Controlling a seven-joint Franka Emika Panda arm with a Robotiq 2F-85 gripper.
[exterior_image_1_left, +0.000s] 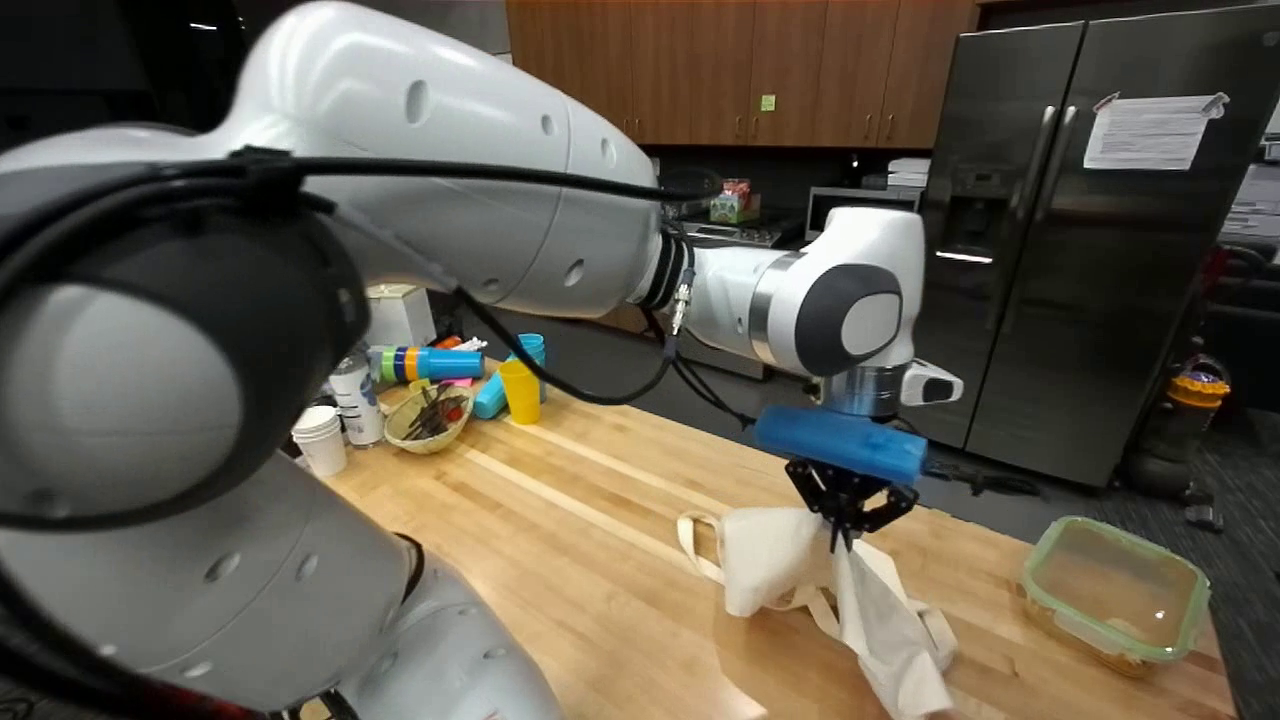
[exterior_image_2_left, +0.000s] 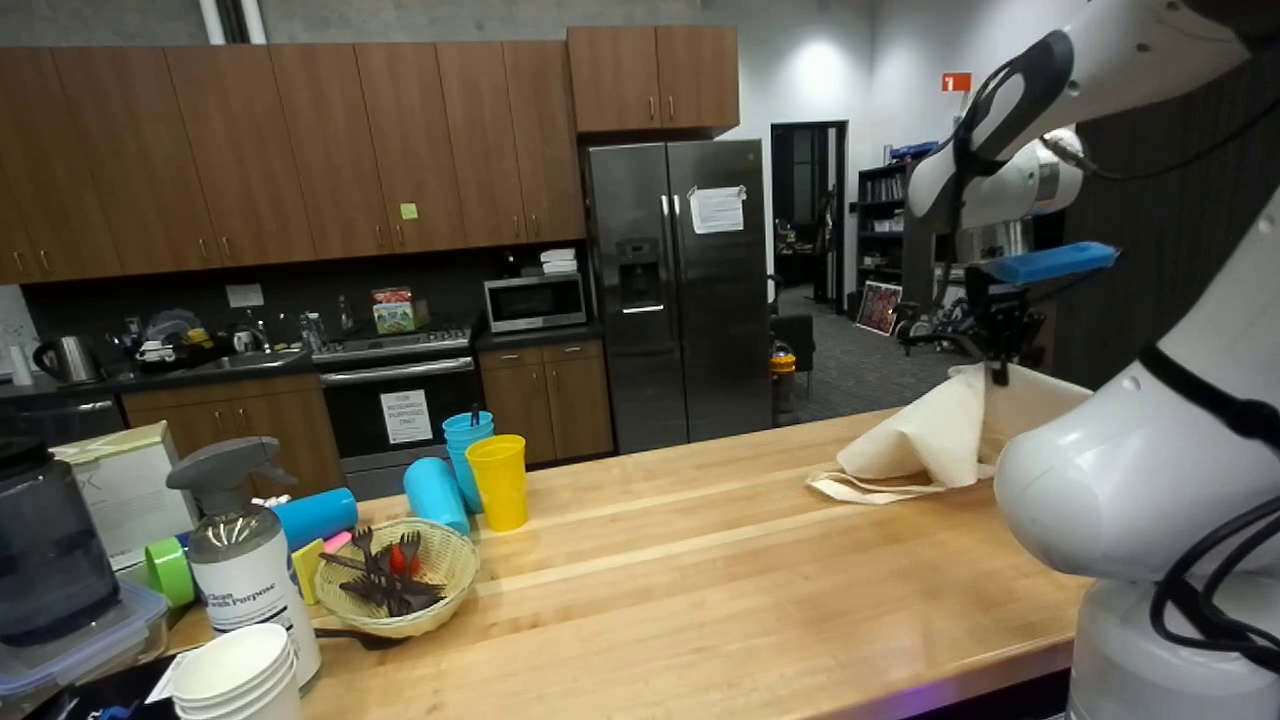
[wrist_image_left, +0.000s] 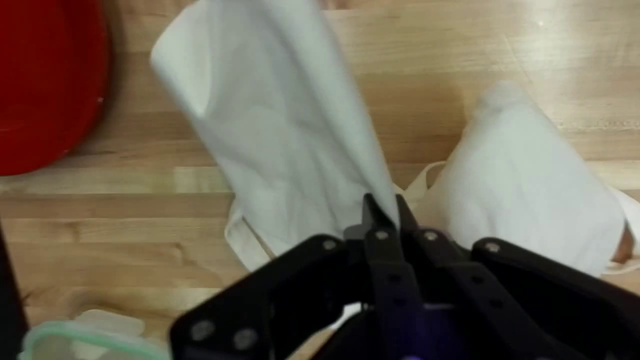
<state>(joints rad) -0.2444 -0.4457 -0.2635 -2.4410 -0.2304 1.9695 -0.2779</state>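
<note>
1. Cream cloth (exterior_image_1_left: 770, 555): hangs in loose folds from the gripper (wrist_image_left: 384, 202); rests partly on the table (exterior_image_1_left: 600, 500).
2. Black gripper: drawn almost fully together, with a fold of cloth pinched between.
3. Red dish (wrist_image_left: 47, 85): lies on the table near the cloth, in the wrist view.
4. Green-rimmed box (exterior_image_1_left: 1090, 630): stands on the table, apart from the cloth.
5. Yellow cup (exterior_image_2_left: 500, 485): upright, just beside blue cups (exterior_image_2_left: 435, 495).
6. Basket (exterior_image_2_left: 455, 595): holds dark cutlery (exterior_image_2_left: 385, 590); stands well apart from the cloth.
</note>
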